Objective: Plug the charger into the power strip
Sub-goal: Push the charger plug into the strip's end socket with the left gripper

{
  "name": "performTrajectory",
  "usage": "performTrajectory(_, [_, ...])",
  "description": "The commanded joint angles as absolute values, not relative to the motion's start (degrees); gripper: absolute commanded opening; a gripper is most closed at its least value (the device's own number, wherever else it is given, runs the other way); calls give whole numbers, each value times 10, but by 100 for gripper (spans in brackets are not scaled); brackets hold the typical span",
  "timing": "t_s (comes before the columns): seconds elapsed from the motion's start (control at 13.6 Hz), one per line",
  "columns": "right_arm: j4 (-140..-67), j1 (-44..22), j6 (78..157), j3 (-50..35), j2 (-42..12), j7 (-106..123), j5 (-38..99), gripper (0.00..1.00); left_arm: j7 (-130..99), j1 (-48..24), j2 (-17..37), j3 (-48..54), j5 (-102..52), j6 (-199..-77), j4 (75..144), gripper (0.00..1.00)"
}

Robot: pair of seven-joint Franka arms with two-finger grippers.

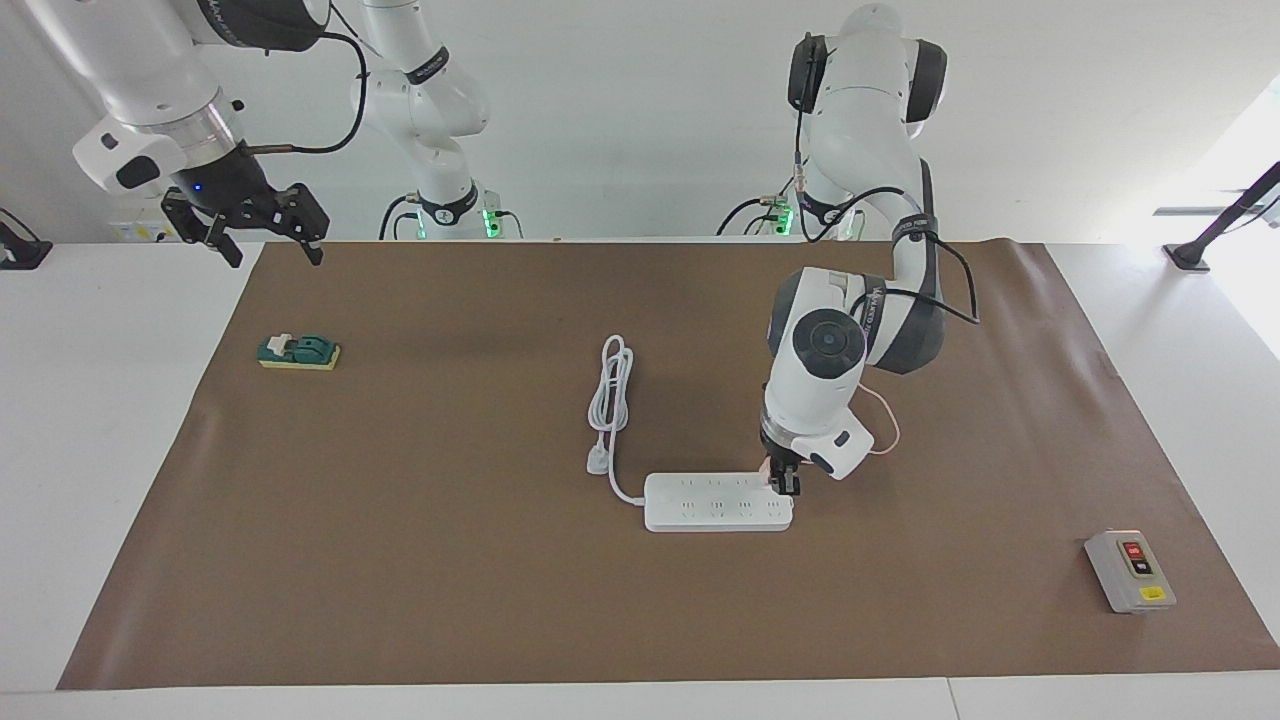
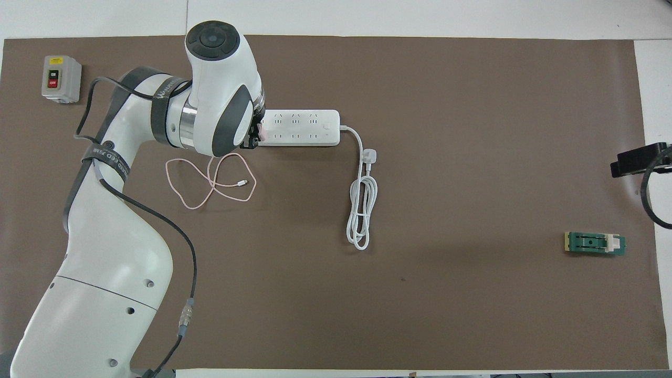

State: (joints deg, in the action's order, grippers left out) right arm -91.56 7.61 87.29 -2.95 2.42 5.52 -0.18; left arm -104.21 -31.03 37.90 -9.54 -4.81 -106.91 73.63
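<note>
The white power strip (image 1: pixel 715 502) lies flat on the brown mat, also in the overhead view (image 2: pixel 300 127). My left gripper (image 1: pixel 783 482) points down at the strip's end toward the left arm's end of the table, shut on the small pale-pink charger (image 1: pixel 767 466), which is at the sockets. In the overhead view the arm hides most of this gripper (image 2: pixel 254 137). The charger's thin pink cable (image 2: pixel 210 181) lies looped on the mat nearer the robots, and part shows in the facing view (image 1: pixel 890 420). My right gripper (image 1: pixel 270 245) waits open and raised at the mat's edge, at the right arm's end.
The strip's thick white cord (image 1: pixel 612 385) (image 2: pixel 361 215) lies coiled nearer the robots, ending in a white plug (image 1: pixel 598 460) (image 2: pixel 369 155). A grey button box (image 1: pixel 1130 570) (image 2: pixel 61 79) sits at the left arm's end. A green and yellow block (image 1: pixel 298 352) (image 2: pixel 596 243) lies at the right arm's end.
</note>
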Motion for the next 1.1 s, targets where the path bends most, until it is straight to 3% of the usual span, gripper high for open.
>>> performTrajectory(0.0, [-921, 83, 862, -40, 33, 52, -6, 100, -1054, -315, 388, -102, -33, -1075, 744, 0])
performTrajectory(1.03, [-921, 81, 862, -40, 33, 51, -6, 100, -1092, -317, 417, -102, -23, -1123, 742, 0])
